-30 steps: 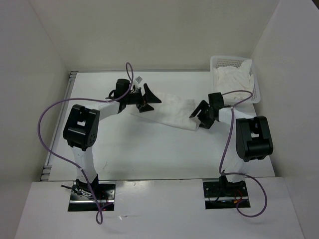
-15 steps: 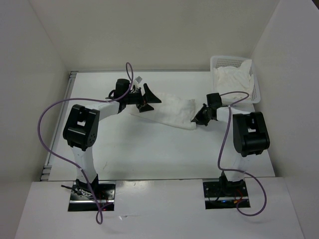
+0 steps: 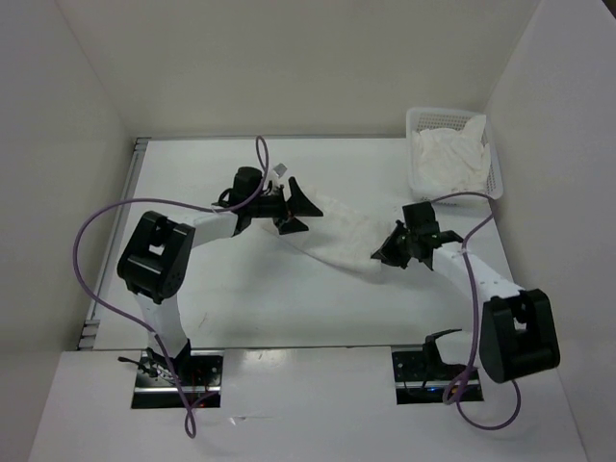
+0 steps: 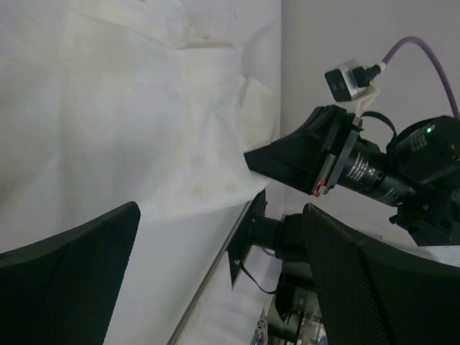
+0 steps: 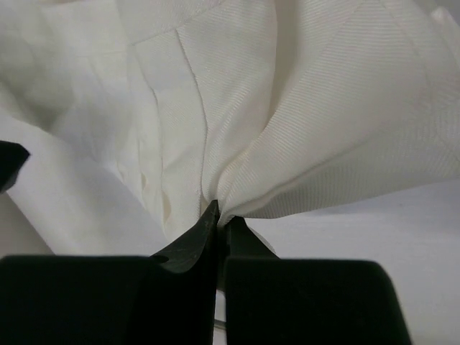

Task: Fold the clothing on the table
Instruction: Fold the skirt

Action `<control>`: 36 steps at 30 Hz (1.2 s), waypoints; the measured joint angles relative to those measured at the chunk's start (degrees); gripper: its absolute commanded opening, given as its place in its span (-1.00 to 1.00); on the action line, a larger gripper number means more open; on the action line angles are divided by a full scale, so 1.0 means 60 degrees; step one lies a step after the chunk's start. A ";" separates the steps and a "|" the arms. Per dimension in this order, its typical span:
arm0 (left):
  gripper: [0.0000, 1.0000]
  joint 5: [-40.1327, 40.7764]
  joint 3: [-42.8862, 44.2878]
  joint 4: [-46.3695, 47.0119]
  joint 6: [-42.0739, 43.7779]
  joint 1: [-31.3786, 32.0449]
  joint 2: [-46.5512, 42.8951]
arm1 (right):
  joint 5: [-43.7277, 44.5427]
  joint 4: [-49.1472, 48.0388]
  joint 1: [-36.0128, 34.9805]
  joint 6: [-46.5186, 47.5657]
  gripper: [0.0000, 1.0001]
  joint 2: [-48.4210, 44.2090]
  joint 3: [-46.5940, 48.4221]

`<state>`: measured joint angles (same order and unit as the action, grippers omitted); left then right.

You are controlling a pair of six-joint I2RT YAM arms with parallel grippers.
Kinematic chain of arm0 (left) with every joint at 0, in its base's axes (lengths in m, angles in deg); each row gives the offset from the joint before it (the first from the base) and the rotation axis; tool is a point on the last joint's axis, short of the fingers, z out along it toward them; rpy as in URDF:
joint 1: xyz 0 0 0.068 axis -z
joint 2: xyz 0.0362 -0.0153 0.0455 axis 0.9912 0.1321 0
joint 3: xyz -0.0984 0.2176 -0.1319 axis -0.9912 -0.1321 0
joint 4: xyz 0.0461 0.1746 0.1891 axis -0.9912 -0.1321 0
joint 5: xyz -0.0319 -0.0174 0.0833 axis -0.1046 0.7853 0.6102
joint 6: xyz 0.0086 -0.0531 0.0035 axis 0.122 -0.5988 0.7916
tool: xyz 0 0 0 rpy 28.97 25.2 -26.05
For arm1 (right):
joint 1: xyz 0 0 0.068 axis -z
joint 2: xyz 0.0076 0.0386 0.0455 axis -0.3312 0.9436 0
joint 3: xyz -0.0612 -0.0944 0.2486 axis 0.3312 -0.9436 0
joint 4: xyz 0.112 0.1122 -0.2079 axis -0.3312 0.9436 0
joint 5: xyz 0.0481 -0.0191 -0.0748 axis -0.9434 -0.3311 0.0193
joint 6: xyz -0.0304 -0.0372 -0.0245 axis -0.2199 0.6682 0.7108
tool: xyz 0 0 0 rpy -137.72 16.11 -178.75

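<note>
right end effector (image 3: 387,256) is pinched tight on a gathered fold of the clothing (image 3: 342,234), which lies stretched across the middle of the bench (image 3: 250,289). left end effector (image 3: 295,204) hangs over the far end, jaws spread wide, gripping nothing.

There's a white mesh basket (image 3: 438,116) off in the far right corner, a bunched white cloth (image 3: 448,159) heaped inside it, the right wall (image 3: 568,125) just beside it.
</note>
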<state>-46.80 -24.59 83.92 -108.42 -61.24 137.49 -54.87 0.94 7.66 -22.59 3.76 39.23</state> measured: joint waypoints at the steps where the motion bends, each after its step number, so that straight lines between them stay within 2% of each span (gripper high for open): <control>1: 1.00 0.0004 -0.0055 0.0127 -0.0124 0.0146 -0.0055 | 0.0011 0.0095 -0.0044 -0.0073 -0.98 -0.0284 -0.0073; 9: 1.00 0.0153 -0.0138 0.0699 -0.0699 0.1708 -0.0142 | 0.0226 0.0554 -0.0168 -0.0463 -0.98 -0.0874 -0.0601; 20: 1.00 0.1308 -0.0237 0.0892 -0.0772 0.1665 0.0401 | 0.0317 0.0845 -0.0408 -0.0816 -0.98 -0.1734 -0.0707; 26: 1.00 0.2022 -0.0240 0.0590 -0.0317 0.1723 0.0838 | 0.0328 0.1009 -0.0470 -0.1042 -0.98 -0.2193 -0.0783; 36: 1.00 0.2954 0.0222 -0.0076 0.0262 0.2422 0.1213 | 0.0495 0.1319 -0.0576 -0.1147 -0.98 -0.2390 -0.0812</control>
<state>-29.07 -23.26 83.46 -106.84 -46.71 144.77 -51.89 8.85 4.20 -29.48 -10.58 34.36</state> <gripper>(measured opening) 1.000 0.027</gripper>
